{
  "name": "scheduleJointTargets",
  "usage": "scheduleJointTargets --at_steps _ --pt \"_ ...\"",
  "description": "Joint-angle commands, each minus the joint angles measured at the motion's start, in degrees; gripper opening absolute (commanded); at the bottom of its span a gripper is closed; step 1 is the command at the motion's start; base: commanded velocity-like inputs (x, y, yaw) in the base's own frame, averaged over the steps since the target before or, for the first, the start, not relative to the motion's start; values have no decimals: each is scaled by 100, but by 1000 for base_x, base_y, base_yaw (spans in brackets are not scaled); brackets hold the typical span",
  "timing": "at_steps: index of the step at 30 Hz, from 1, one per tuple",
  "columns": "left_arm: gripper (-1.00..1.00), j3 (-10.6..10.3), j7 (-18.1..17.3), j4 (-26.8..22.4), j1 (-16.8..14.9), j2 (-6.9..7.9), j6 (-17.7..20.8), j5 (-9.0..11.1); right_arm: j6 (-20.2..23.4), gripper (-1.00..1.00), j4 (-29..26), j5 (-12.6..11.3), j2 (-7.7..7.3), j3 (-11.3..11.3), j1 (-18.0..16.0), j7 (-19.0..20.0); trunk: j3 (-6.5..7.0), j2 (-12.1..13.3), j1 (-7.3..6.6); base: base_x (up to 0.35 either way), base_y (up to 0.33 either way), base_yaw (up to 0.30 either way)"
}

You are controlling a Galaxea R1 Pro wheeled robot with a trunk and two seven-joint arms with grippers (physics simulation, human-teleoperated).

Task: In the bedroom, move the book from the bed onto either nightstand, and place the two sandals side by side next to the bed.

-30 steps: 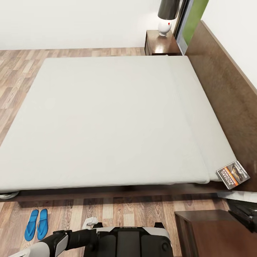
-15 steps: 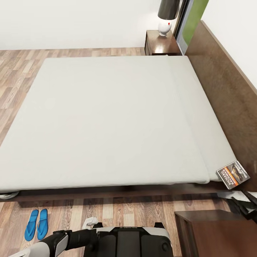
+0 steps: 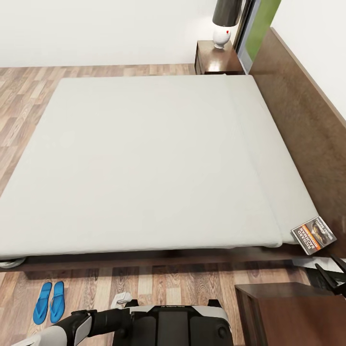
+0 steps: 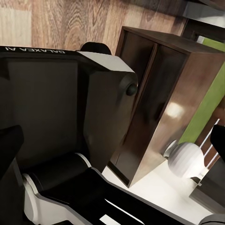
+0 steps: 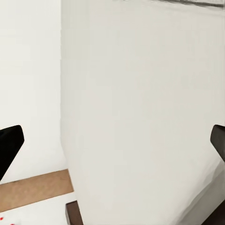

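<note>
At five o'clock, beside the near nightstand point(image 3: 288, 312): edging the right gripper point(image 5: 112, 145) up from a second ago, jaws wide and empty, toward the book point(image 3: 314, 234) on the bed point(image 3: 144, 158) corner at four; likely starting the reach. At seven, the two sandals point(image 3: 49, 301) paired on the floor. Left gripper point(image 4: 112, 145) spread, empty. At one, far nightstand point(image 3: 216, 57) with lamp point(image 3: 222, 29); nothing blocking.

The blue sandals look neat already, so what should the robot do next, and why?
Probably reach the right gripper, whose fingertips stand wide apart, toward the book. The book lies on the bed at the corner by the headboard, just above the near nightstand, while the two sandals already lie side by side on the floor beside the bed.
</note>
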Motion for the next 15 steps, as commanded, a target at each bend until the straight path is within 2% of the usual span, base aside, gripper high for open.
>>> scheduleJointTargets --at_steps 1,6,15 --pt "100 50 -23 -8 0 0 51 -44 43 100 6 -45 -1 11 -5 -6 -6 -8 3 0 0 0" --pt "100 50 -23 -8 0 0 51 -44 31 100 -2 -51 5 3 -11 -292 -6 -8 3 0 0 0" --pt "100 50 -23 -8 3 0 51 -44 23 100 -10 -54 21 1 -32 -409 -6 -8 3 0 0 0"
